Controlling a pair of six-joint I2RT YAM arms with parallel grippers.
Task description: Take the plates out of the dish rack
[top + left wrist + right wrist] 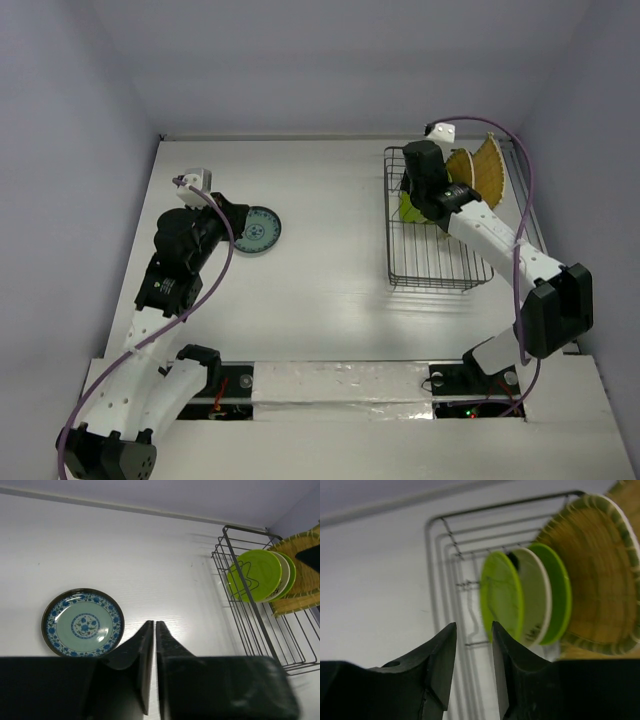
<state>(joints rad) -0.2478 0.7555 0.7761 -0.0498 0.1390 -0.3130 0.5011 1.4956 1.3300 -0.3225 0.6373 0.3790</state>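
The dish rack [440, 250] stands at the right of the table. Upright in it are a lime green plate [502, 596], a cream plate [536, 600], a second lime green plate [560, 594] and tan woven plates [600, 575]. My right gripper [474, 628] is open and empty, its tips just left of the front lime plate; in the top view the right gripper [408, 190] hangs over the rack's far left part. A teal patterned plate [258, 231] lies flat on the table. My left gripper [152, 625] is shut and empty beside the teal plate [83, 623].
The rack [250, 615] also shows at the right of the left wrist view, with its plates [254, 575]. Walls close the table at the back and both sides. A taped strip [340, 385] runs along the near edge between the arm bases.
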